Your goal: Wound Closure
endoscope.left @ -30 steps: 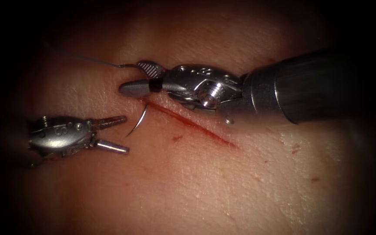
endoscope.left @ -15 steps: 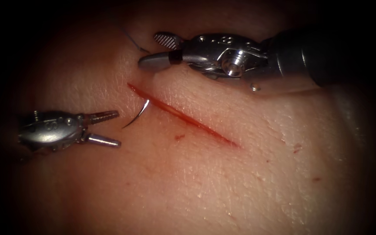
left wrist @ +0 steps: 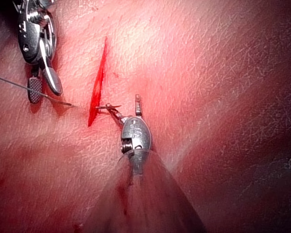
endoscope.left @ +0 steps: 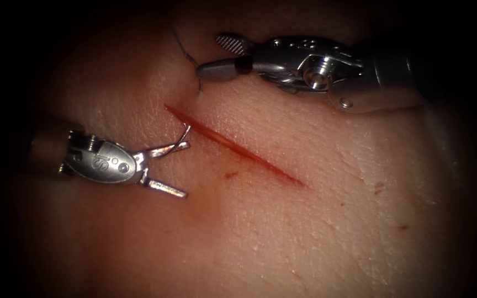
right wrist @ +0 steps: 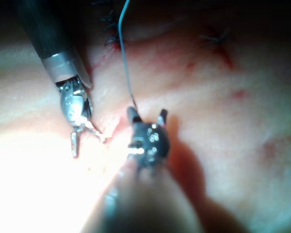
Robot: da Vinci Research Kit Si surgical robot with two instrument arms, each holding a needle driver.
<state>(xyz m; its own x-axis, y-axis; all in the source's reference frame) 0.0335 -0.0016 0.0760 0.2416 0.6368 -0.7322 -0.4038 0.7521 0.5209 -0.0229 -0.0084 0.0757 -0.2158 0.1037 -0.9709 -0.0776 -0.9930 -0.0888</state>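
so the left tool [endoscope.left: 173, 168] slid in, its fingers wide around the needle [endoscope.left: 184, 134] poking out left of the cut [endoscope.left: 233, 146], while the right tool [endoscope.left: 224, 55], fingers parted and empty, backed off beside the thread [endoscope.left: 186, 52]

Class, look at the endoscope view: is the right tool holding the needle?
No: the right tool stands open above the cut, while the needle sits by the left tool.

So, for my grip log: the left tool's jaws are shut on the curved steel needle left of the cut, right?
No: the endoscope view shows the left tool with jaws open, one merely crossing the curved steel needle left of the red cut.
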